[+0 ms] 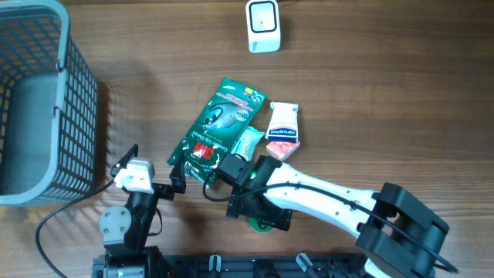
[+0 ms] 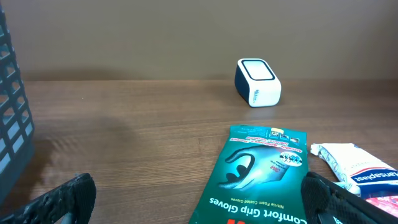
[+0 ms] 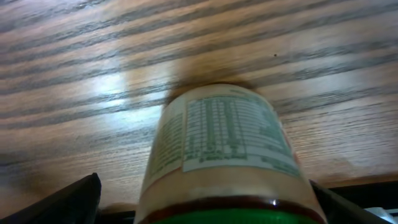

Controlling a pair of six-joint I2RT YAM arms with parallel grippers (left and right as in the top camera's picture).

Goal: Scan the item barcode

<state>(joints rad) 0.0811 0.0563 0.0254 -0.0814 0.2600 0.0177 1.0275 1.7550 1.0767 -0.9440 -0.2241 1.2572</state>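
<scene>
Grey mesh basket at the far left of the overhead frame, on the wood table. My left claw is lower left, just right of the basket, fingers spread wide with nothing between them. Green glove pack lies flat and tilted at frame centre. A small teal packet sits right against its right edge. My right claw is at lower centre of the overhead frame, below the glove pack, fingers spread wide. The bottle sits between them, green cap nearest the wrist camera, printed label facing the lens. There's a gap on the left finger side; can't tell about contact on the right. White scanner at top centre, well apart from everything. White-and-red plaster pack just right of the teal packet.
</scene>
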